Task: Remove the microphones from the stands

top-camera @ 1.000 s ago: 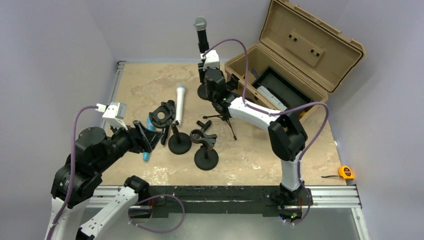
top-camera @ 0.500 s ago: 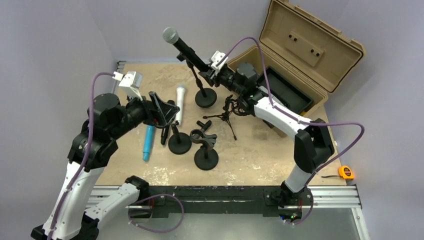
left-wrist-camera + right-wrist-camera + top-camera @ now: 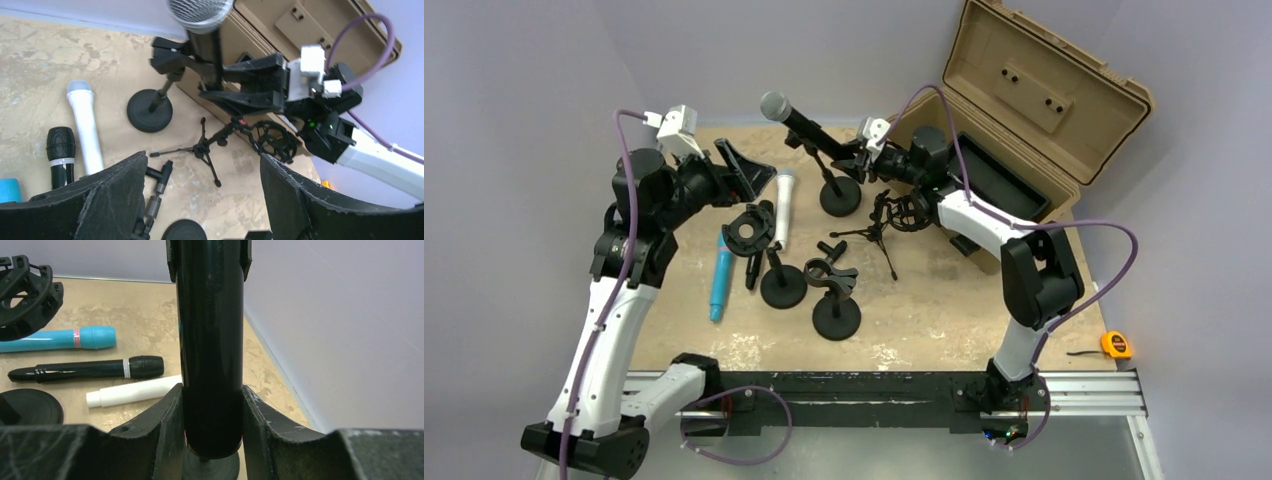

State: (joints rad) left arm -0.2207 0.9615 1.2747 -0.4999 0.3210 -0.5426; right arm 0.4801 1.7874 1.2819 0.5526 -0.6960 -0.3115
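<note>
Now the right pincer is closed on the lower body of the microphone, its two fingers pressing the black barrel from both sides, and the mesh head points away past the fingertips, high above the surface. Just below this pincer the stand rests on its round base, and its clip seems to hold the microphone close to the fingertips, though the view there is not clear. Opposite, the left pincer hangs with jaws wide apart, gripping nothing, and a white microphone lies under it.
</note>
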